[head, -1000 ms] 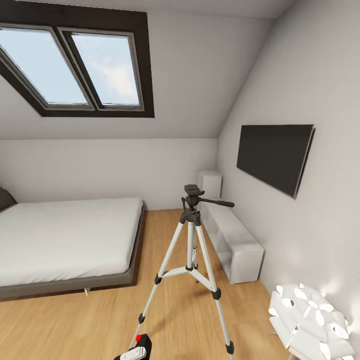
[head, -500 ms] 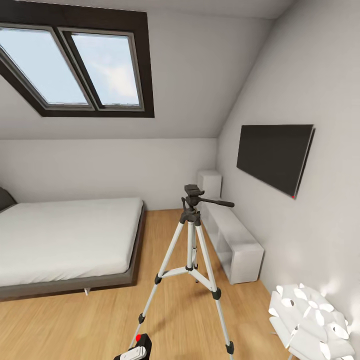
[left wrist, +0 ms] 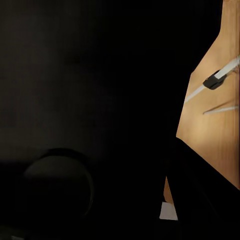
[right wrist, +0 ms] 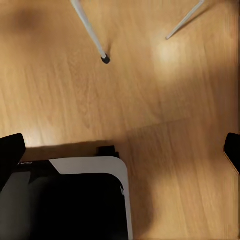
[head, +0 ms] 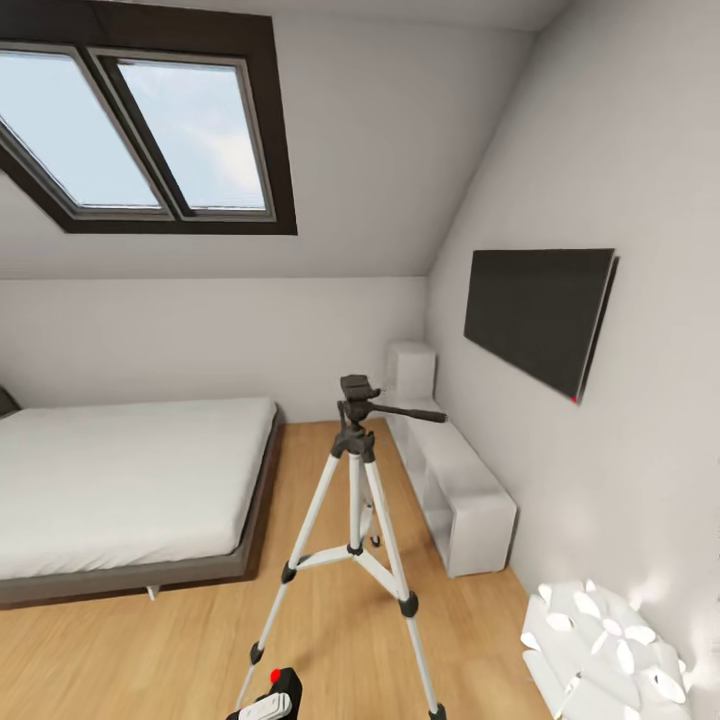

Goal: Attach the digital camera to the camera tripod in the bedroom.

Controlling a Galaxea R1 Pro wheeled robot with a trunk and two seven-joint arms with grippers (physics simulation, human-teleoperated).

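While left jaws' state unclear, digital camera (head: 277,688) low before camera tripod (head: 355,520).

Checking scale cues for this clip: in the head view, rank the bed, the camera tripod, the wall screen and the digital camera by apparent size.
1. Bed, largest.
2. Camera tripod.
3. Wall screen; narrower span than the tripod, though the order is unsure, since the tripod stands nearer.
4. Digital camera, smallest, cut off by the frame's lower edge.
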